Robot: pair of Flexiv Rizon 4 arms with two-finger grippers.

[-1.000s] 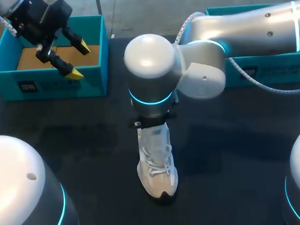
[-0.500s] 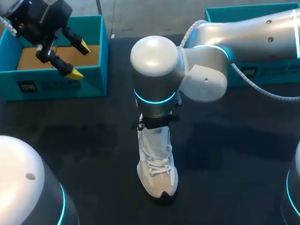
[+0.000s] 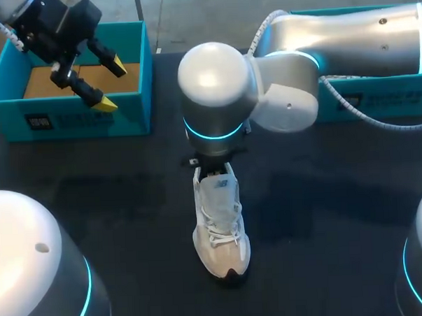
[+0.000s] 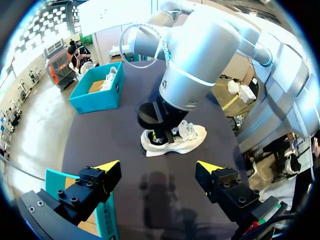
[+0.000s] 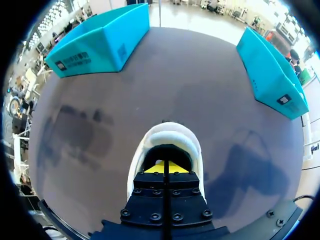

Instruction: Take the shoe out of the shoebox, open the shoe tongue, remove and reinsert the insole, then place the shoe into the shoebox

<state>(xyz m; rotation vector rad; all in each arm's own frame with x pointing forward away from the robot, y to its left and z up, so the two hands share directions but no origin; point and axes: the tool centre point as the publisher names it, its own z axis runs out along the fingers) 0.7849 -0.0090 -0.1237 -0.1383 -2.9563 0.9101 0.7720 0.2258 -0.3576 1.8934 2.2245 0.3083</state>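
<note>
A white lace-up shoe (image 3: 220, 231) stands on the dark table near its middle, toe toward the front edge. My right arm (image 3: 212, 95) comes in from the right and hangs over the heel, hiding its gripper in the head view. In the right wrist view the right gripper (image 5: 165, 167) is shut, its yellow tips together inside the shoe (image 5: 170, 140) opening by the heel; nothing shows between them. My left gripper (image 3: 112, 84) hangs open and empty above the left teal shoebox (image 3: 69, 119). From the left wrist, the gripper (image 4: 159, 167) faces the shoe (image 4: 175, 140) from a distance.
A second teal shoebox (image 3: 376, 98) sits at the back right under my right arm; in the left wrist view this box (image 4: 97, 95) holds something white. Both boxes (image 5: 100, 45) (image 5: 270, 75) lie beyond the shoe's heel. Dark tabletop surrounds the shoe.
My right arm's wrist shifted slightly over the heel and back. The shoe and my left arm stayed where they were.
</note>
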